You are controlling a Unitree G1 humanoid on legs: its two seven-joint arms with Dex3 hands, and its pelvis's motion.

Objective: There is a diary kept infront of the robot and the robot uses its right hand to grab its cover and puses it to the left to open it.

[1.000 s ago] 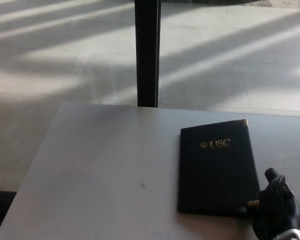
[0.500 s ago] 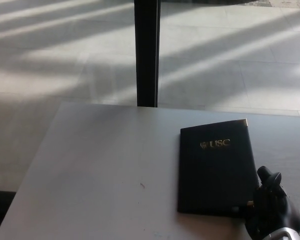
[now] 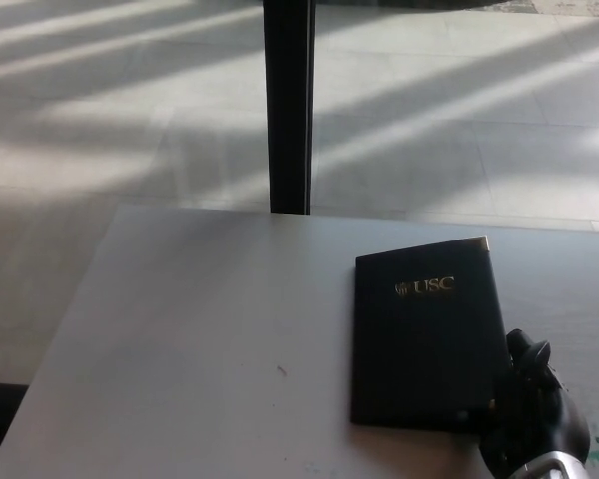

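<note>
The robot's right hand [image 3: 532, 419] is sitting at the right side of the table [image 3: 200, 329], low in the head view. It is black and its thick fingers [image 3: 527, 351] are pointing up and away. The hand is pressing against the near right corner of the diary [image 3: 427, 339]. I cannot tell if the fingers are pinching the cover or only touching it, because the hand and the book are both very dark there. A bit of silver wrist is showing at the bottom edge of the picture.

The diary is lying flat and closed on the right half of the table, with its top close to the back edge. It is dark, with gold letters [image 3: 425, 286] near its top and small gold corner tips. It is turned a little, so its far right corner is pointing toward the back edge of the table.

The left part of the table is showing only a tiny dark mark [image 3: 281, 371].

Past the back edge, a black post [image 3: 288, 105] is standing straight up. Behind it, the tiled floor [image 3: 459, 110] is glowing with bright stripes of sunlight.
</note>
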